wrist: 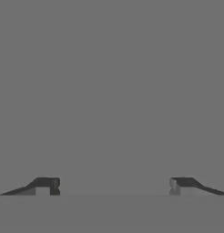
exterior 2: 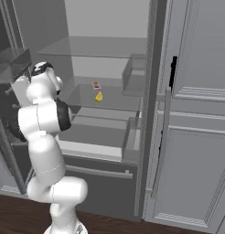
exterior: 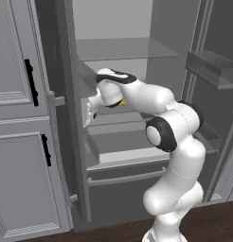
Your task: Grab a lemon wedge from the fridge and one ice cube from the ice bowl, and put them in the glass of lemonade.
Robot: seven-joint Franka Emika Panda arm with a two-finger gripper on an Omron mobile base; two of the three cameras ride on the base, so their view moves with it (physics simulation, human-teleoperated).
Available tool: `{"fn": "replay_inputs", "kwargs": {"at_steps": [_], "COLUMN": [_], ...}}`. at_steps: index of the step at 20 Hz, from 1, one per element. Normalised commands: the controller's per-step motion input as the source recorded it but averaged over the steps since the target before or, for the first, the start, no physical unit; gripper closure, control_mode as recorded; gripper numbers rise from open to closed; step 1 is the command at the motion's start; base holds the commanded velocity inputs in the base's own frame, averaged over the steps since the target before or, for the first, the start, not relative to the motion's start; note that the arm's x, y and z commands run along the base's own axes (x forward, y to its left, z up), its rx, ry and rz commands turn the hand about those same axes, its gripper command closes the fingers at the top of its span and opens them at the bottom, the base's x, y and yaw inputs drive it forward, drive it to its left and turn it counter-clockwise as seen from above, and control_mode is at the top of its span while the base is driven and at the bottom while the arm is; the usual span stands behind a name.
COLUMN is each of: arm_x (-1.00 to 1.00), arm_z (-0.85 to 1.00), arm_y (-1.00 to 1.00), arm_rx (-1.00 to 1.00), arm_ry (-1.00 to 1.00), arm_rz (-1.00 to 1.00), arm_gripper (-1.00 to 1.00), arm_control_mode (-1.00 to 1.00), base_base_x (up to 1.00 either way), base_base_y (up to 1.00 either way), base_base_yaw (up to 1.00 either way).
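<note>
Flat, even rendered light with no glare and only soft shading inside the fridge [exterior: 113, 52]. Edges look slightly soft and pixelated. The hand view is uniform dull grey.

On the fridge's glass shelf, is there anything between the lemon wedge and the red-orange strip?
No. In the right base view the lemon wedge sits just in front of the red-orange strip, with only bare glass shelf between them.

Light grey panelled cabinet doors [exterior: 19, 142] on the left in the left base view, stacked one above the other, each with a short black handle [exterior: 31, 82]. More panelled doors [exterior 2: 196, 114] on the right in the right base view, black handle [exterior 2: 173, 71] near the upper one's edge. Small flat red-orange strip [exterior 2: 96, 85] lying on a clear shelf. Dark wood floor [exterior: 208, 224] along the bottom.
</note>
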Motion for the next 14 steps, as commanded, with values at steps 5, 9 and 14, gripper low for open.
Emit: {"fn": "replay_inputs", "kwargs": {"at_steps": [5, 9, 14], "arm_x": [-0.40, -0.40, -0.77], "arm_z": [0.23, 0.00, 0.02], "arm_y": [0.69, -0.41, -1.00], "arm_rx": [0.00, 0.00, 0.12], "arm_ry": [-0.28, -0.11, -0.24], "arm_rz": [-0.03, -0.16, -0.14], "arm_gripper": [-1.00, -1.00, -1.00], "arm_control_mode": [-1.00, -1.00, -1.00], "base_base_x": [0.00, 0.00, 0.00], "base_base_y": [0.00, 0.00, 0.00], "base_base_yaw": [0.00, 0.00, 0.00]}}
